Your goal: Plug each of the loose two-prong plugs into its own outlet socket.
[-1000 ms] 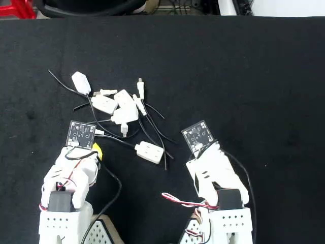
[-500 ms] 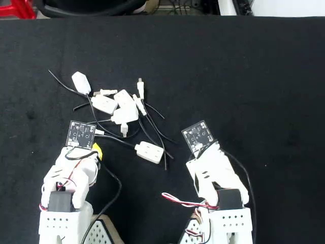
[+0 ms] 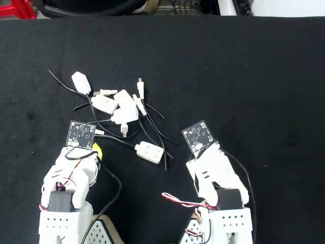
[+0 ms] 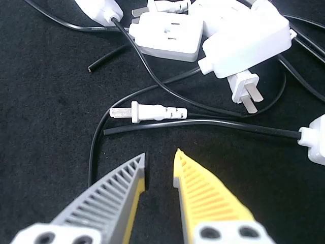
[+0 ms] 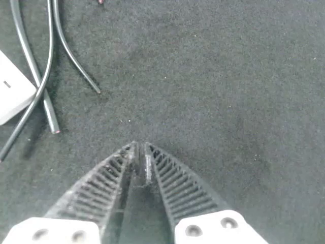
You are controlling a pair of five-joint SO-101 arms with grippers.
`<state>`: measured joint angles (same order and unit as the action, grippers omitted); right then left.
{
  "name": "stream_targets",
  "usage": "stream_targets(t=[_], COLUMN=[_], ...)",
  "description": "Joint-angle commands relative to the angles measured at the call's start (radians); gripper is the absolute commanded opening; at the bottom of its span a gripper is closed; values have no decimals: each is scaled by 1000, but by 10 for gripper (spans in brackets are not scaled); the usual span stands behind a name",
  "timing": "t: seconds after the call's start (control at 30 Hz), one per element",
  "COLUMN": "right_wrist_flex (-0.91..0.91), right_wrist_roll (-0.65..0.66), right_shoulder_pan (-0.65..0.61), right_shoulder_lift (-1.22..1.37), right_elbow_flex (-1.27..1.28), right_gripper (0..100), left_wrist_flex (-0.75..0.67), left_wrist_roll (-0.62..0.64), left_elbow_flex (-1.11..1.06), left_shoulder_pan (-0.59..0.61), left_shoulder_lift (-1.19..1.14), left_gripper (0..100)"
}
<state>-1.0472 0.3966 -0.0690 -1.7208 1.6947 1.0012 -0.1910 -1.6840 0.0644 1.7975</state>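
Observation:
A heap of white plugs and outlet sockets with black cords lies left of the table's middle. It holds an outlet socket [image 3: 105, 104], a chunky plug [image 3: 125, 113] and a slim two-prong plug [image 3: 140, 87]. Another outlet socket [image 3: 149, 151] lies apart, nearer the arms. My left gripper [image 4: 160, 156] is slightly open and holds nothing. It hangs just short of a small two-prong plug [image 4: 152, 112] and a black cord [image 4: 203, 124]. Beyond them lie a socket [image 4: 170, 33] and a big plug [image 4: 246, 38]. My right gripper [image 5: 140, 148] is shut, low over bare cloth.
Both arms [image 3: 71, 178] [image 3: 216, 175] stand at the near edge of the black cloth. Loose cord ends [image 5: 48, 66] and a socket corner [image 5: 12, 94] lie beside the right gripper. A rounded white socket [image 3: 81, 82] marks the heap's far left.

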Motion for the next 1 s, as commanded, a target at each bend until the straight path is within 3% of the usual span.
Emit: stream_targets(t=[0.0, 0.63, 0.83, 0.97], right_wrist_flex=[-5, -38, -46, -48], right_wrist_roll=[5, 5, 173, 184], right_shoulder_pan=[6, 6, 12, 14], right_shoulder_lift=[-2, -12, -12, -12], right_elbow_flex=[-1, -4, -4, -2], right_gripper=[15, 15, 12, 12], left_wrist_flex=[0, 0, 0, -3], left_wrist_roll=[6, 6, 6, 2], left_elbow_flex=[-16, -16, -16, -16], left_shoulder_pan=[-4, -4, -4, -61], left_shoulder_lift=[6, 6, 6, 12], left_gripper=[105, 105, 105, 109])
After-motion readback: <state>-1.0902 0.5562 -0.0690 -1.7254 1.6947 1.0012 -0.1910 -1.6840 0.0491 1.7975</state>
